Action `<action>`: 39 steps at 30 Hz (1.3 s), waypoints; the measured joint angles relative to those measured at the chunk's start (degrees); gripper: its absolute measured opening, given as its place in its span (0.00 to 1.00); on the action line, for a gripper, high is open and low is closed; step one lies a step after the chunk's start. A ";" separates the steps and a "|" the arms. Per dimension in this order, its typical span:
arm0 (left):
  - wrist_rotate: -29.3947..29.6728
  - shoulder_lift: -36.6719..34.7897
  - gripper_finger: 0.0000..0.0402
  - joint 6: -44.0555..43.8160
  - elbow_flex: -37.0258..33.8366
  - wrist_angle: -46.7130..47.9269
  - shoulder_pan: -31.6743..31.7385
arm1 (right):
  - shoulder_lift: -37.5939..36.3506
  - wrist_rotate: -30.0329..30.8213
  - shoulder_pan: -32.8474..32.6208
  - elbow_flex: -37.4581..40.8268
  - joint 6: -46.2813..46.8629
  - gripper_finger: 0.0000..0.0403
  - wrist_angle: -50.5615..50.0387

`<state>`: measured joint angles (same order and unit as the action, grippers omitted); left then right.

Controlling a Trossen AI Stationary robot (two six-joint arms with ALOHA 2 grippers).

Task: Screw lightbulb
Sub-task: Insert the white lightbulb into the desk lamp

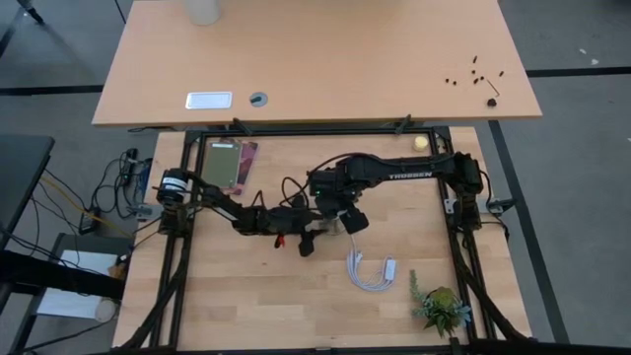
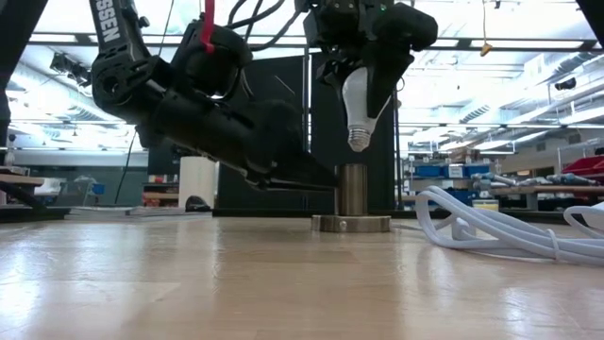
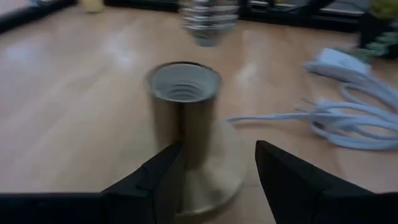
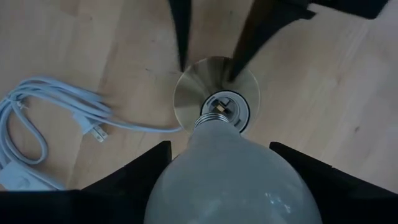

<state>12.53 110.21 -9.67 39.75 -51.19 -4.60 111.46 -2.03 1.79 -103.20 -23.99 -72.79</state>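
Observation:
The frosted-white lightbulb (image 2: 357, 99) hangs in my right gripper (image 2: 363, 66), which is shut on it, with its silvery screw base (image 2: 358, 139) pointing down. The base is a little above the brass socket tube (image 2: 351, 189). The tube stands upright on its round flat disc (image 2: 351, 224) on the wooden table. In the right wrist view the bulb (image 4: 233, 180) sits over the socket's mouth (image 4: 224, 109). My left gripper (image 3: 217, 180) is open and low at the table. Its fingers point at the side of the socket tube (image 3: 185, 112), not yet around it. My right gripper pinches the bulb's glass globe (image 4: 186, 168) between its two fingers, coming from above and pointing down. The bulb hangs nearly upright, base down, clear of the socket. My left gripper has one finger (image 3: 163, 177) close against the tube's side; I cannot tell whether it touches.
A coiled white cable with plug (image 1: 370, 273) lies right of the socket toward the near edge. A small green plant (image 1: 441, 308) stands at the near right corner. A flat packet (image 1: 229, 164) lies at the far left and a yellow ball (image 1: 421, 143) at the far right.

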 joint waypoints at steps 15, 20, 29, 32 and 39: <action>0.48 3.38 0.60 1.18 1.78 -3.13 1.21 | 0.00 -1.24 0.66 0.00 0.41 0.67 0.40; 2.01 8.37 0.68 3.62 4.97 -2.94 1.62 | 0.00 -1.28 0.66 0.00 0.46 0.67 0.58; 4.44 10.99 0.68 8.30 7.91 -5.48 1.62 | 0.00 -2.69 1.12 0.00 2.87 0.67 -0.38; 6.15 10.99 0.63 10.18 7.91 -7.45 1.62 | 0.00 -2.72 1.65 0.23 4.47 0.67 -0.13; 6.29 11.60 0.49 10.24 7.91 -8.61 1.90 | 0.03 -2.35 1.79 2.50 5.94 0.67 2.82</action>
<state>18.83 121.81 0.56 47.66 -59.80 -2.70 111.49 -4.38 3.59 -100.70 -18.05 -69.97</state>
